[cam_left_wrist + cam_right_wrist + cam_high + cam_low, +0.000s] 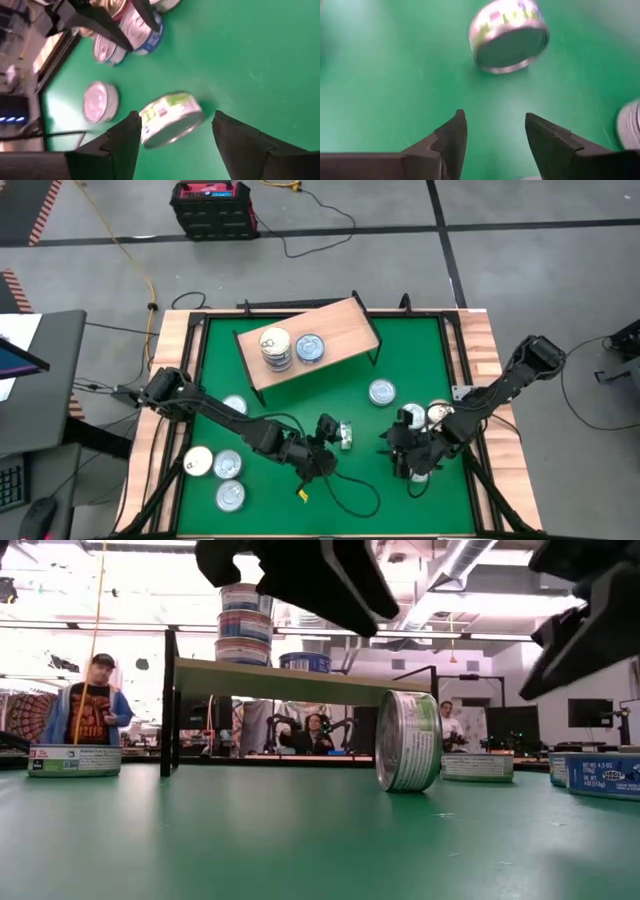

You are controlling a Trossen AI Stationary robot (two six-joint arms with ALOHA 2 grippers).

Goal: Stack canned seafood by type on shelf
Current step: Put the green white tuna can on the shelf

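Canned seafood lies scattered over the green tabletop and on the shelf; one green-labelled tin stands on its edge near the middle of the tabletop, touching no claw; in the low view this tin rests upright on its rim in front of the shelf, its flat faces turned sideways; the left claw hangs just beside it with its fingers spread and nothing between them, and the left wrist view shows the same tin lying in the gap ahead of the two dark fingers, apart from both; the right claw sits further toward the right edge of the tabletop, also open and empty, its fingers parted with the tin well ahead of them on the green surface.

On the shelf, a light-wood board on thin black legs set at an angle near the far side of the tabletop, stands a stack of tins with a single blue-labelled tin just beside it; a silver-lidded tin lies flat between the shelf and the right claw; a cream-topped tin lies near the right arm; three more tins cluster at the left front corner, one of them cream-topped; people sit in the room beyond the tabletop.
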